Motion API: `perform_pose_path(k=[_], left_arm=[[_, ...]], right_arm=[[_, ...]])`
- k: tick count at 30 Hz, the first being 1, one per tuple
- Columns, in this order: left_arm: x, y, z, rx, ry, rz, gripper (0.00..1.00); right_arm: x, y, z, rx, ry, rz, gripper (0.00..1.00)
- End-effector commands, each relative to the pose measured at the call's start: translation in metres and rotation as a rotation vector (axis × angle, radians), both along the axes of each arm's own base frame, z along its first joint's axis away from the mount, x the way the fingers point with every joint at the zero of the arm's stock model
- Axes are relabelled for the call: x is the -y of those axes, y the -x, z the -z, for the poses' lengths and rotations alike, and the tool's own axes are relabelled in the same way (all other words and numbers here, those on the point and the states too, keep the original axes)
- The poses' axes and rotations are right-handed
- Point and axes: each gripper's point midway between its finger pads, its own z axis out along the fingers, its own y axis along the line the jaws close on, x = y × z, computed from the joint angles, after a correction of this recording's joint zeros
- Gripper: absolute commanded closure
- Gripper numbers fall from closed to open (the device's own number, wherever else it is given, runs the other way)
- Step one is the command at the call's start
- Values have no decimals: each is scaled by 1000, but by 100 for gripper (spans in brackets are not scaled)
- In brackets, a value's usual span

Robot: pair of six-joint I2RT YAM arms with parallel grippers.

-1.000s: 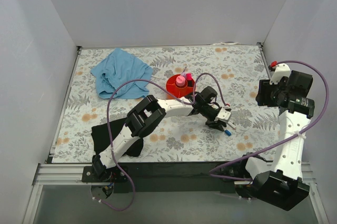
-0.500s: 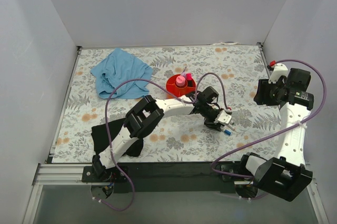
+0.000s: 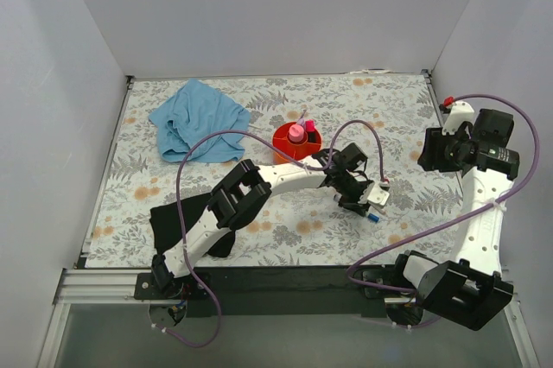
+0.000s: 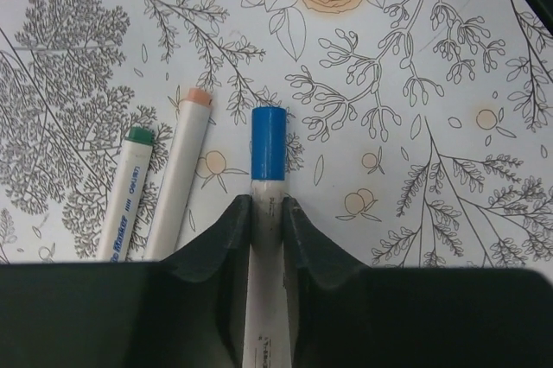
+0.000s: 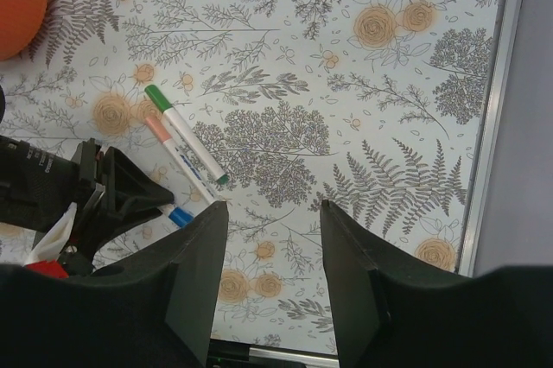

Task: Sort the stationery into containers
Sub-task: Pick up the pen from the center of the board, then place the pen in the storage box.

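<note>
My left gripper (image 4: 266, 212) is shut on a white marker with a blue cap (image 4: 269, 142), low over the floral table. A green-capped marker (image 4: 126, 204) and a peach-capped marker (image 4: 183, 169) lie just left of it. In the top view the left gripper (image 3: 366, 209) is right of centre, and the blue cap (image 3: 372, 218) sticks out toward the front. The round orange bowl (image 3: 285, 145) holds a small pink bottle (image 3: 296, 132) behind it. My right gripper (image 5: 272, 212) is open and empty, high above the table's right side (image 3: 436, 154). It looks down on the green-capped marker (image 5: 186, 139) and the left gripper (image 5: 112, 195).
A crumpled blue cloth (image 3: 199, 119) lies at the back left. A black cloth (image 3: 186, 221) lies at the front left beside the left arm. Purple cables loop over both arms. The table's metal edge (image 5: 488, 126) runs along the right side, with white walls around.
The left gripper has turned and shifted slightly right over the markers, staying on the blue-capped one. The right arm has barely moved.
</note>
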Motion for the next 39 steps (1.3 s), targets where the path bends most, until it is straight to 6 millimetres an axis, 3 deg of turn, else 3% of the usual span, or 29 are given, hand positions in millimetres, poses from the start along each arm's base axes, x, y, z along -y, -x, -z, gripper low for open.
perform_pose_path(k=[1, 2, 4, 8, 9, 11, 12, 14, 15, 17, 18, 21, 22, 24, 28, 33, 39], left_arm=[[-29, 20, 45, -79, -187, -11, 93], [-29, 19, 41, -83, -185, -21, 100], [-30, 13, 26, -147, -171, -74, 100], [-36, -8, -37, -213, -55, -152, 100], [-44, -16, -74, -205, 9, -172, 100], [-52, -24, -118, -230, 81, -219, 100], [-65, -37, -156, -222, 147, -249, 100], [-82, -44, -194, -267, 232, -271, 100], [-103, -57, -230, -299, 289, -332, 100], [-119, -67, -254, -320, 402, -352, 100], [-136, -79, -270, -402, 433, -436, 100], [-170, -100, -338, -300, 779, -488, 100], [-178, -103, -333, -307, 807, -530, 100], [-193, -121, -347, -276, 915, -594, 100], [-204, -148, -341, -273, 1006, -705, 100], [-225, -200, -325, -357, 1102, -918, 100], [-247, -228, -312, -457, 1157, -1018, 100]], right_arm=[[0, -1, -25, 51, 21, -19, 46], [0, -1, -28, 58, 26, -19, 46], [0, -1, -35, 71, 28, -16, 46], [3, -2, -46, 100, 36, 7, 47], [4, -2, -49, 108, 40, 15, 47], [6, -3, -56, 125, 38, 37, 48], [6, -3, -59, 130, 36, 43, 48], [4, -3, -61, 136, 17, 54, 48], [3, -3, -61, 136, 8, 52, 48], [1, -2, -56, 124, -14, 57, 48], [-1, -3, -55, 125, -23, 49, 48], [-5, -3, -47, 120, -43, 35, 49], [-5, -7, -46, 131, -46, 31, 50], [-8, -9, -42, 130, -70, 26, 50], [-7, -14, -33, 113, -89, 40, 52], [-4, -16, -24, 78, -97, 60, 52], [4, -16, -18, 51, -66, 81, 52]])
